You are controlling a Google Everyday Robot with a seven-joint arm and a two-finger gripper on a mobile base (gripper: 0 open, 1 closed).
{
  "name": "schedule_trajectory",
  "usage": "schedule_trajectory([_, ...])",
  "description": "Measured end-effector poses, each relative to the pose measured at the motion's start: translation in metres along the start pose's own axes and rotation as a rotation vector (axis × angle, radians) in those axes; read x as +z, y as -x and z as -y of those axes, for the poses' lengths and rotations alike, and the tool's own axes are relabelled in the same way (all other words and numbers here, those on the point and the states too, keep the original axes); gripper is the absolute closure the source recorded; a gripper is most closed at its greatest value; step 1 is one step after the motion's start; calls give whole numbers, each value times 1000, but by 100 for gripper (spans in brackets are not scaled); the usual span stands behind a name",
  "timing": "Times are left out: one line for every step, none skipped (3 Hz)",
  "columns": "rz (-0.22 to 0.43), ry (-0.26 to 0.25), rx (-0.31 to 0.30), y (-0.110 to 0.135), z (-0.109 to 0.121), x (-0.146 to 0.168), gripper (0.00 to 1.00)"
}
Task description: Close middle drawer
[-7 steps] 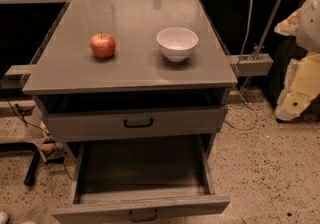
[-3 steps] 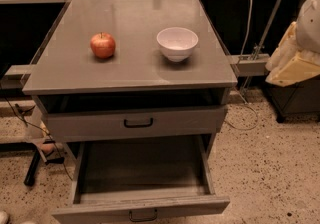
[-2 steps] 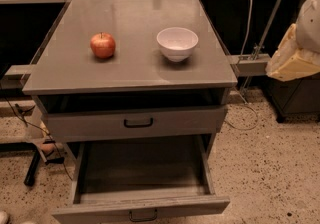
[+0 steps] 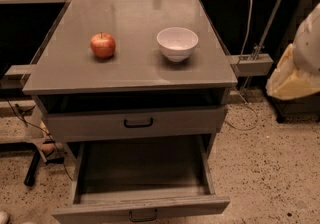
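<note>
The middle drawer (image 4: 142,210) is pulled far out at the bottom of the view. Its low flat grey front carries a small black loop handle (image 4: 142,215), and its deep grey box (image 4: 142,165) looks empty. Above it, the taller-fronted top drawer (image 4: 135,123) with the wider black handle stands slightly open. The lowest drawer is out of view. My gripper (image 4: 292,75) is the cream-coloured end of the arm at the right edge. It hangs beside the cabinet somewhat above table-top height, well apart from the drawer.
A red apple (image 4: 103,45) and a white bowl (image 4: 177,43) stand on the grey cabinet top (image 4: 135,70). Cables and a metal stand (image 4: 260,43) are at the back right. A dark object (image 4: 34,168) lies on the speckled floor at the left.
The cream end of my arm has come down a little at the right to somewhat above table-top height. The drawers, apple and bowl have not moved.
</note>
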State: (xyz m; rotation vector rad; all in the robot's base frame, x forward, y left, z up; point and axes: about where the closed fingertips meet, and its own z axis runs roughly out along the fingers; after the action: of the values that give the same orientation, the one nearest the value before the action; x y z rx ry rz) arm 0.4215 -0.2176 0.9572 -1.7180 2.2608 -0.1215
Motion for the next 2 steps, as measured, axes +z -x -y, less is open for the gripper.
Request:
schedule_trajectory([-24, 85, 29, -12, -49, 38, 100])
schedule_trajectory([-59, 226, 50, -26, -102, 96, 100])
